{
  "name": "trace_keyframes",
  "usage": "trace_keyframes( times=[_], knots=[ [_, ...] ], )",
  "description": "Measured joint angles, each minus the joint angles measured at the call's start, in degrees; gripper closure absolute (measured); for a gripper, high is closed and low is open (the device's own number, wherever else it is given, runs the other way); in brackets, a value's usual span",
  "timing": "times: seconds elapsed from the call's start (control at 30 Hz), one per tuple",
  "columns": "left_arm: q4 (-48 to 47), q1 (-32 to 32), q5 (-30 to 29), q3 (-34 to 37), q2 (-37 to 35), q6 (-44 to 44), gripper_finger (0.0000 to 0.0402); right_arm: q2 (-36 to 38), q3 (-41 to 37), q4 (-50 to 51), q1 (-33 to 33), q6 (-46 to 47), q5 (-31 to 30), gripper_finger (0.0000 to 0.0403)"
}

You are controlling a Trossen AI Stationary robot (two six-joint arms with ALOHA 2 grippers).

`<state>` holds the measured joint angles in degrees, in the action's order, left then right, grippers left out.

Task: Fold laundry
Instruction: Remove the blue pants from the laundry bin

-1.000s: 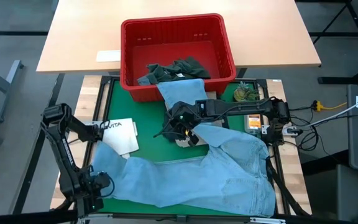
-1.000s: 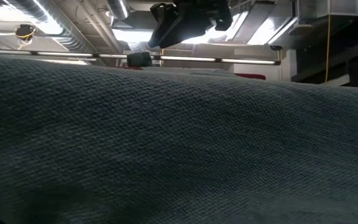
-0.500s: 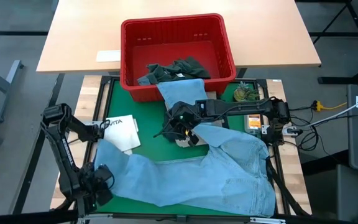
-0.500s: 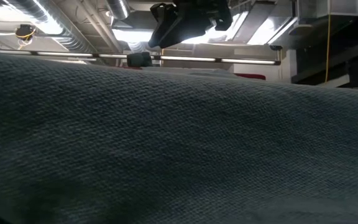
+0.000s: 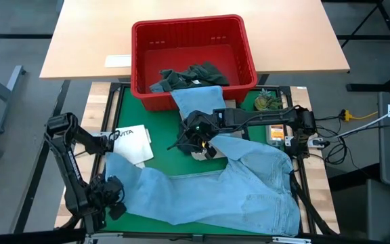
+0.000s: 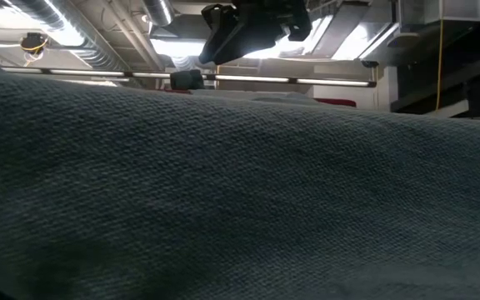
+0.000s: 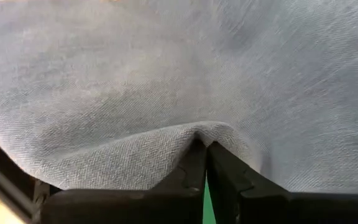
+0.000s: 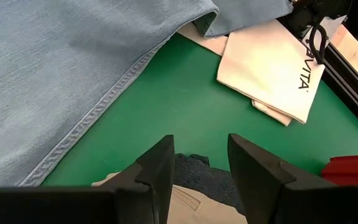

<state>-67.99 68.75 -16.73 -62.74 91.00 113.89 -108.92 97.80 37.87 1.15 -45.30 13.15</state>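
Denim jeans (image 6: pixel 240 192) blocking low view, left fingers (image 7: pixel 194 168) pinching fold

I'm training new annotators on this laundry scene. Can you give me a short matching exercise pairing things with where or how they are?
Things:
1. left pincer
2. right pincer
3. dark green-grey garment
4. white tote bag

States:
a. in the red basket
b. open above the green mat
c. shut on the light blue jeans
d. flat on the mat, partly under denim

Pairs: 1-c, 2-b, 3-a, 4-d
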Motion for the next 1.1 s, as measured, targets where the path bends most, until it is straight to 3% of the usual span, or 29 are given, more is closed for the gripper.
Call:
trace_keyframes(
  times=[0.23,0.43,0.7,0.9,1.1],
  knots=[
    [0.0,-1.3,-4.8,0.0,0.0,-0.8,0.04,0.0,0.0,0.0,0.0,0.0,0.0,0.0253],
    [0.4,-4.3,-8.0,-0.3,-0.6,-6.5,0.0401,0.0,0.0,0.1,0.0,0.0,0.0,0.0253],
    [-1.2,-8.8,-19.1,-5.0,-3.7,-17.2,0.0401,0.0,0.0,6.5,1.5,1.2,0.0,0.0253],
    [4.1,-15.1,-24.4,-5.6,-3.7,-28.9,0.0401,0.7,0.0,8.4,5.7,1.1,-3.6,0.0253],
    [19.8,-23.1,-29.0,-5.6,-3.7,-49.7,0.0401,3.7,0.0,15.1,10.6,2.2,-11.5,0.0253]
  ],
)
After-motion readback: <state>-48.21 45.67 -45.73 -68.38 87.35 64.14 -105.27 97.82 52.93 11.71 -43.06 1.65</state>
